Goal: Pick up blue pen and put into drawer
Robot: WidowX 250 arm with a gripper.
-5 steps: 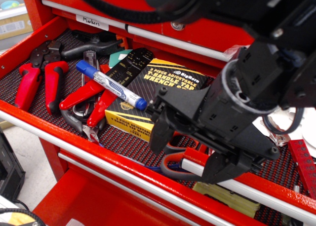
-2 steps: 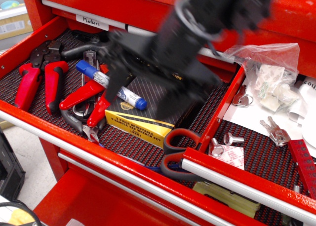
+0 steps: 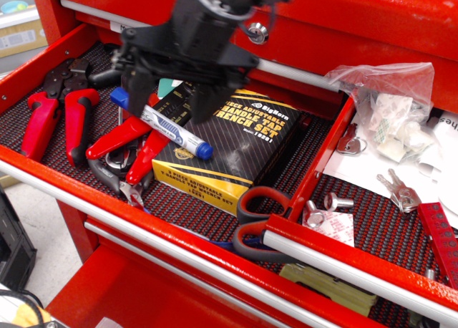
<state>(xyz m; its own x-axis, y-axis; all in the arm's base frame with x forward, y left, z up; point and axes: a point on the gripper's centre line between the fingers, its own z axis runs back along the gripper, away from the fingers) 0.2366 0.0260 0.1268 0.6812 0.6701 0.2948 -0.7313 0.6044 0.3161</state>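
The blue pen [image 3: 168, 129] has a white-grey barrel with dark blue print, a blue cap at its upper left and a blue end at its lower right. It lies aslant inside the open red drawer [image 3: 64, 179], across red plier handles and a corner of a black-yellow box. My black gripper [image 3: 170, 99] hangs just above the pen's upper half. It is open, with one finger [image 3: 137, 92] by the blue cap and the other [image 3: 203, 102] over the box. Nothing is held.
The black-yellow T-handle wrench tap set box [image 3: 229, 152] lies under the pen's end. Red crimpers [image 3: 54, 113] and red pliers [image 3: 125, 138] lie to the left, scissors [image 3: 261, 213] at the front. A plastic bag [image 3: 386, 99] and keys [image 3: 397, 192] lie to the right.
The gripper has swung from the lower right of the drawer to the upper left and now hangs over the pen. The pen has not moved.
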